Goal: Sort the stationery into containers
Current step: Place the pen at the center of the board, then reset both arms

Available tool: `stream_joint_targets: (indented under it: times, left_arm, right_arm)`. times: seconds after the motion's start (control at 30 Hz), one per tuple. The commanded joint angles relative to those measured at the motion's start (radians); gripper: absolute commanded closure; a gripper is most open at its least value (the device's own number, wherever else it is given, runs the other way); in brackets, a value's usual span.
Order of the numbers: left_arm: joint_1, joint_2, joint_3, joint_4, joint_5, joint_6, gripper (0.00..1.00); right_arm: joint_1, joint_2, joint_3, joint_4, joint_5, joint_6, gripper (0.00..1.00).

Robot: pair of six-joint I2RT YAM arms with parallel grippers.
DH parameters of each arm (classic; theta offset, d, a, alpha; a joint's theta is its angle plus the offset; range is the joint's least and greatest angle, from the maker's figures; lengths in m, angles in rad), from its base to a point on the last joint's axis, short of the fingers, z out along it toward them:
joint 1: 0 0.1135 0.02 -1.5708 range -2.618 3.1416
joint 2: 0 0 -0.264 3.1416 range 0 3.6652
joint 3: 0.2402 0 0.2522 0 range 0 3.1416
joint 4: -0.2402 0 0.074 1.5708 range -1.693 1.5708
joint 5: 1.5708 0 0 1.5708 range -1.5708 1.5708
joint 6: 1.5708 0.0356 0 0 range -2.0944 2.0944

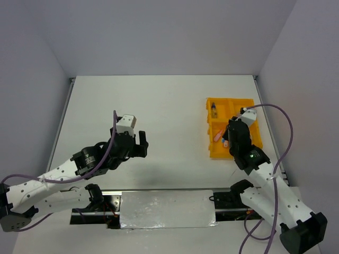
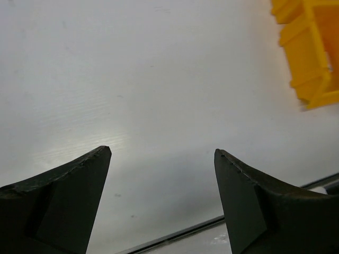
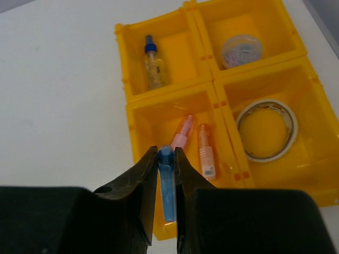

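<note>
The yellow tray [image 1: 213, 154] stands at the right of the table. In the right wrist view my right gripper [image 3: 166, 153] is shut on a blue marker-like tube [image 3: 168, 185] and holds it over the tray's [image 3: 123, 84] near left compartment. A pink piece [image 3: 183, 132] and an orange piece [image 3: 205, 151] lie in that compartment. The blue-capped bottle [image 3: 153, 66] lies in the far left compartment, the purplish round piece [image 3: 241, 51] in the far right, the tan ring [image 3: 266, 129] in the near right. My left gripper [image 1: 141, 144] is open and empty above bare table, well left of the tray [image 2: 312, 53].
White walls close the table at the back and both sides. A shiny metal plate [image 1: 167, 209] lies along the near edge between the arm bases. The right arm's purple cable [image 1: 286, 121] loops beside the tray.
</note>
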Motion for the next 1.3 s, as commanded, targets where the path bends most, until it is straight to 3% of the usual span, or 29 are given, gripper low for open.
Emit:
stream_joint_targets:
  times: [0.0, 0.17, 0.37, 0.47, 0.5, 0.57, 0.6, 0.67, 0.7, 1.0, 1.27]
  left_arm:
    - [0.028, -0.014, 0.063, -0.224, -0.146, -0.080, 0.08]
    - [0.119, -0.070, 0.042, -0.270, -0.134, -0.073, 0.04]
    - [0.215, -0.057, 0.057, -0.284, -0.071, -0.044, 0.05]
    - [0.225, -0.054, 0.082, -0.293, -0.077, -0.024, 0.05]
    - [0.228, -0.050, 0.092, -0.303, -0.080, -0.004, 0.04]
    - [0.231, -0.031, 0.128, -0.319, -0.112, 0.024, 0.04]
    - [0.231, -0.005, 0.157, -0.343, -0.179, 0.041, 0.03]
    - [0.244, 0.025, 0.192, -0.395, -0.244, 0.018, 0.01]
    - [0.251, 0.045, 0.220, -0.412, -0.263, 0.016, 0.01]
    - [0.370, -0.040, 0.278, -0.408, -0.349, -0.002, 0.01]
    - [0.370, -0.204, 0.264, -0.452, -0.435, -0.007, 0.01]
  right_arm:
    - [-0.103, 0.047, 0.054, 0.043, -0.098, -0.095, 1.00]
    - [-0.251, 0.191, 0.064, 0.081, -0.265, -0.101, 0.99]
    - [-0.281, 0.314, 0.074, 0.121, -0.353, -0.117, 0.91]
    - [-0.286, 0.354, 0.090, 0.118, -0.390, -0.121, 0.65]
    - [-0.288, 0.367, 0.099, 0.089, -0.399, -0.121, 0.50]
    - [-0.286, 0.369, 0.130, 0.040, -0.404, -0.101, 0.41]
    - [-0.286, 0.348, 0.152, 0.021, -0.425, -0.100, 0.29]
    - [-0.286, 0.306, 0.177, -0.027, -0.466, -0.104, 0.19]
    - [-0.282, 0.248, 0.191, -0.044, -0.505, -0.117, 0.01]
    - [-0.274, -0.127, 0.370, -0.316, -0.762, -0.163, 0.00]
    - [-0.272, -0.336, 0.525, -0.532, -0.747, -0.210, 0.00]
